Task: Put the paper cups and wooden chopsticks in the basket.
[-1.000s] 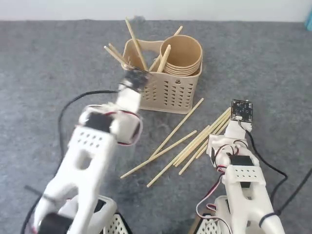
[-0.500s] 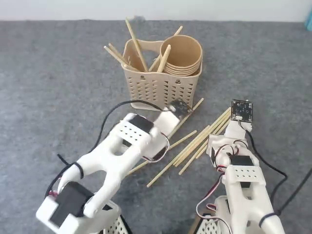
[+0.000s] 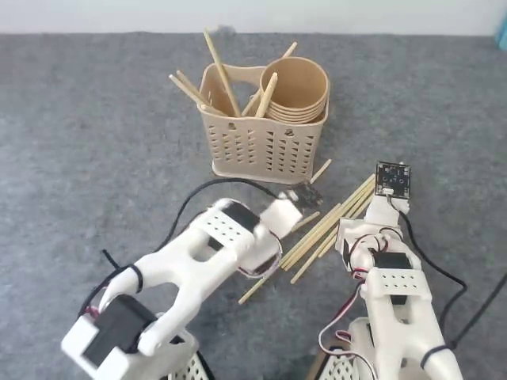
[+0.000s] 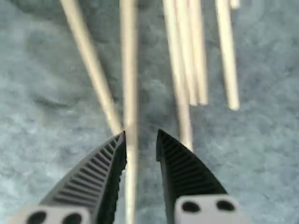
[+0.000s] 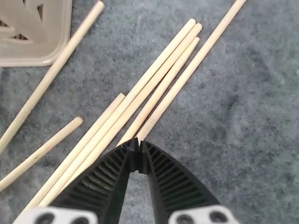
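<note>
Paper cups (image 3: 297, 79), chopsticks (image 3: 220, 71) in basket (image 3: 265, 146)

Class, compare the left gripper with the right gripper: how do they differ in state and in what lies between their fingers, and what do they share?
The left gripper is open; the right gripper is shut. One chopstick runs through the left gripper's gap; the right gripper holds nothing. Both are black, ribbed, and point at loose chopsticks.

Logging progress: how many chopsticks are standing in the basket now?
5. In the basket: two chopsticks leaning over its left corner, one tall beside them, one against the paper cups, one behind them. Others may be hidden.
</note>
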{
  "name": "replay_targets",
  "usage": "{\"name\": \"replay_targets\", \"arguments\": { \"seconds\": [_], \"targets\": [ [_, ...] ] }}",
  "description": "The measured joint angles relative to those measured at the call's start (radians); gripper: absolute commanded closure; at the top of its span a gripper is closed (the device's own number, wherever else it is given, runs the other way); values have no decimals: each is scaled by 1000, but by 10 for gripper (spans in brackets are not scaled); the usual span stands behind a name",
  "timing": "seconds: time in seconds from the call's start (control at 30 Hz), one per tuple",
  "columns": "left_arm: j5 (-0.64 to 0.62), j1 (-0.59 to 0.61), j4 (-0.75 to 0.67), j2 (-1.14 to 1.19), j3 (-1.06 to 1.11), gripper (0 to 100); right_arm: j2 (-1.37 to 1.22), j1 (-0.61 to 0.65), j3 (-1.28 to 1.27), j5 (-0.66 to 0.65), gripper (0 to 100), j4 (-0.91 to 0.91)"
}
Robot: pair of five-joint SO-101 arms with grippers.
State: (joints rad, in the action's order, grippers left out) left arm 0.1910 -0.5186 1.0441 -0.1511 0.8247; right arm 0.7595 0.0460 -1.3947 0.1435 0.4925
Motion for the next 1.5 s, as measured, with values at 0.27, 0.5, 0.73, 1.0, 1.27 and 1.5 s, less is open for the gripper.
{"name": "replay_targets", "arguments": {
  "seconds": [0.27,0.5,0.73,1.0,1.27,1.5],
  "targets": [
    [0,60,-23,123,-46,906,0,0,0,0,986,0],
    [0,55,5,173,-89,987,0,0,0,0,986,0],
    [-2,29,-6,107,-20,987,0,0,0,0,986,0],
    [-3,-138,37,-166,140,987,0,0,0,0,986,0],
    [2,-127,176,-430,141,987,0,0,0,0,986,0],
    [83,72,184,-545,115,987,0,0,0,0,986,0]
  ]
}}
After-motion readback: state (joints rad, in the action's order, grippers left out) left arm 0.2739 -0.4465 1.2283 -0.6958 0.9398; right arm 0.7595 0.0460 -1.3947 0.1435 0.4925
